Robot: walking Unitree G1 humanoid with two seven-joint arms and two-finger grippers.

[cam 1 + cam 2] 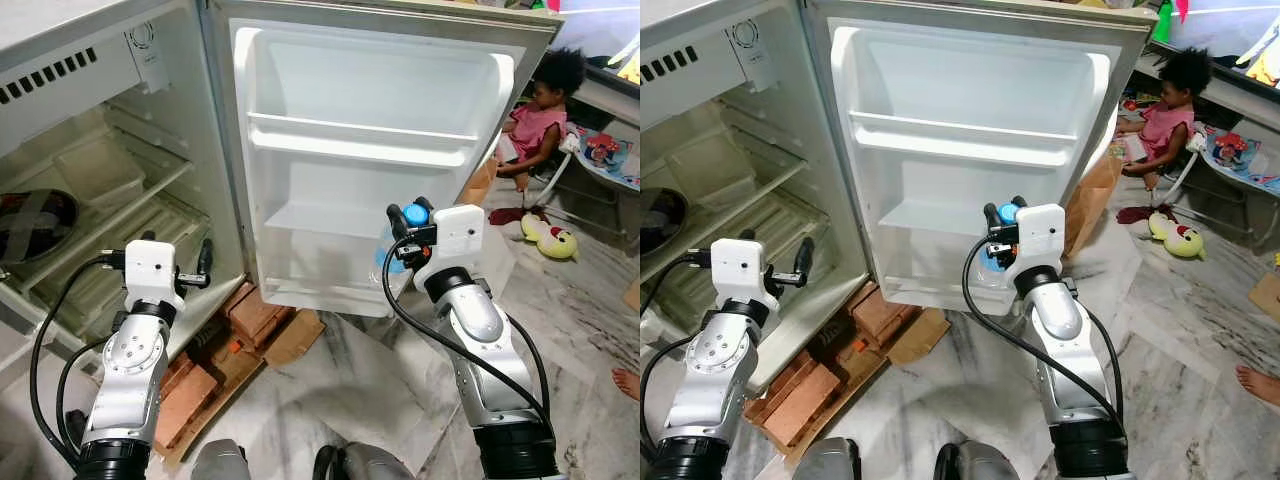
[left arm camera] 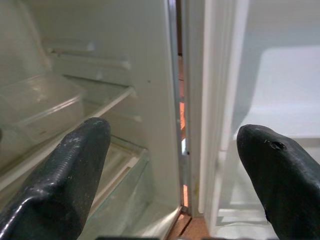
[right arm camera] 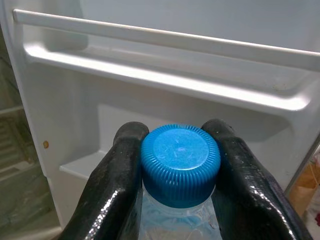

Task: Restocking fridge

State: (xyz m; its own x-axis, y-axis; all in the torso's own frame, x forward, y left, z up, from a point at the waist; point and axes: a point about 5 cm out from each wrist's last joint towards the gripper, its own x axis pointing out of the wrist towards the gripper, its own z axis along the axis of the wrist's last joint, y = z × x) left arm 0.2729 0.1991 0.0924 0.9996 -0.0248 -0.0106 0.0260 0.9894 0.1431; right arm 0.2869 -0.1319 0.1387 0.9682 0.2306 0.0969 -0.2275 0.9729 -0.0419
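Observation:
A clear water bottle with a blue cap (image 1: 415,215) is held up in front of the open fridge door (image 1: 370,150). My right gripper (image 3: 179,165) is shut on the bottle's neck just under the cap (image 3: 180,162), both black fingers (image 3: 117,175) pressing its sides. The door's upper rack (image 3: 165,82) with its rail lies ahead of the cap. My left gripper (image 1: 178,268) is open, held at the lower left by the fridge body's front edge (image 2: 175,100), fingers (image 2: 65,170) spread wide with nothing between them.
Inside the fridge body are white shelves and a clear drawer (image 1: 100,170). Bricks and cardboard (image 1: 250,330) prop the fridge on the marble floor. A child (image 1: 540,110) sits at the right near a yellow toy (image 1: 548,238). A bare foot (image 1: 625,382) shows at the right edge.

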